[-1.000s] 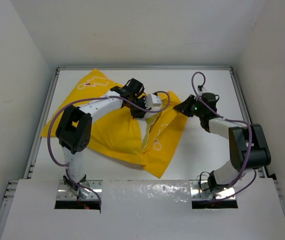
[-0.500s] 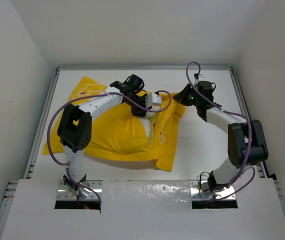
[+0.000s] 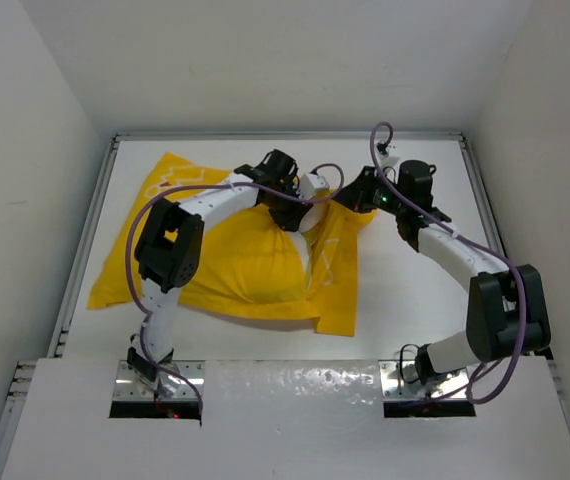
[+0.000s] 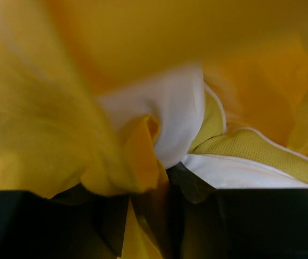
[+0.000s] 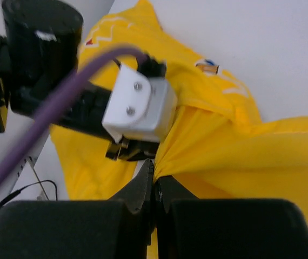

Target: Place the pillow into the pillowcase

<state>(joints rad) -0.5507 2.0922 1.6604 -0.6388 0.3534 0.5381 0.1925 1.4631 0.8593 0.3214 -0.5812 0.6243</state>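
1. From above: one yellow pillowcase (image 3: 215,275) lies over the left and middle of the surface (image 3: 405,290), bulging at its centre. There are two arms. The left bends over the cloth, with the left tool (image 3: 303,212) pushed in at the cloth's right end. The right stretches forward and leftward, with the right tool (image 3: 353,197) at that same end, toward the far edge.
2. Left wrist: one white pillow (image 4: 170,113) with a yellow mesh edge sits wrapped in yellow cloth. This tool is slightly apart.
3. Right wrist: the right tool's tips are pinched together on a fold of pillowcase, just beside the left tool.
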